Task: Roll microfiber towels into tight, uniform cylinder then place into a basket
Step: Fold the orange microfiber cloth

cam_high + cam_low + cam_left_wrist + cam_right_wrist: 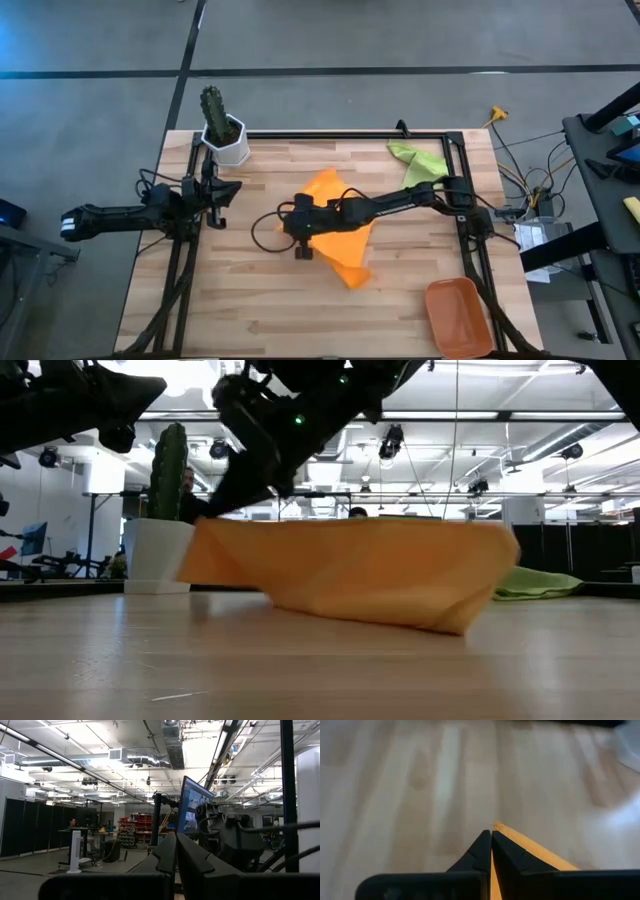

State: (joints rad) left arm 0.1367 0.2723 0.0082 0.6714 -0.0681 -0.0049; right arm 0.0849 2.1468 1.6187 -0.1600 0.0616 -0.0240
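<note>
The orange towel (340, 240) lies crumpled at the table's middle, its left end raised off the wood in the low view (350, 570). My right gripper (296, 232) reaches in from the right and is shut on that raised end (215, 510). The lime green towel (418, 160) lies bunched near the far right corner. The terracotta basket (458, 316) stands at the near right corner. My left gripper (222, 190) waits at the table's left side, shut on nothing, its fingers together in the left wrist view (176, 847). My right gripper pinches the orange towel's left edge (503, 828) between its two shut fingers; a strip of cloth shows past the fingertips (485, 845). The fingers come from the table's right, slanting down. The left end hangs lifted, while the towel's right end (450, 622) rests on the table.
A white pot with a cactus (224, 135) stands at the far left, close to my left gripper. A black frame (330, 134) runs along the table's far edge and sides. Bare wood lies left of the orange towel (250, 290).
</note>
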